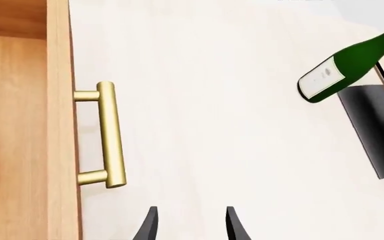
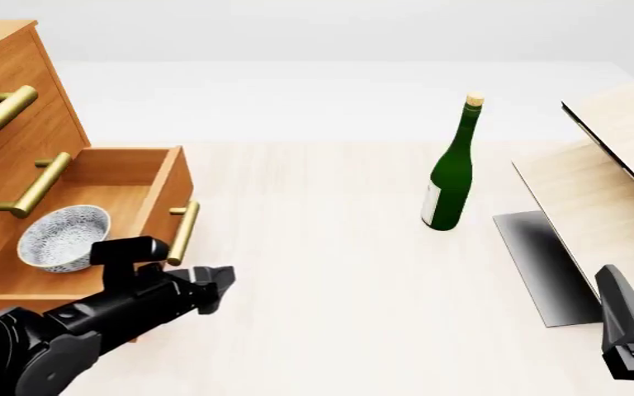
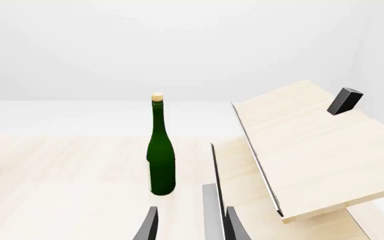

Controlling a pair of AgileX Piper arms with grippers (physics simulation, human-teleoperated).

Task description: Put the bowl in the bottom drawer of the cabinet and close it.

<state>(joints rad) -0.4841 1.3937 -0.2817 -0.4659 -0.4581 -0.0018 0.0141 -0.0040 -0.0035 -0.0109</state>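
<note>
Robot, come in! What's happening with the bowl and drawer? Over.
Left gripper jaws open, empty, near handle. Right gripper open, idle. Bowl inside open bottom drawer. Nothing blocking its front.

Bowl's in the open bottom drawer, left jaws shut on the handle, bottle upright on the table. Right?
Not quite. The left gripper is not on the handle: the left wrist view shows its jaws open and apart from it, over bare table. The rest holds: in the front view the bowl sits in the open bottom drawer and the bottle stands upright on the table.
</note>
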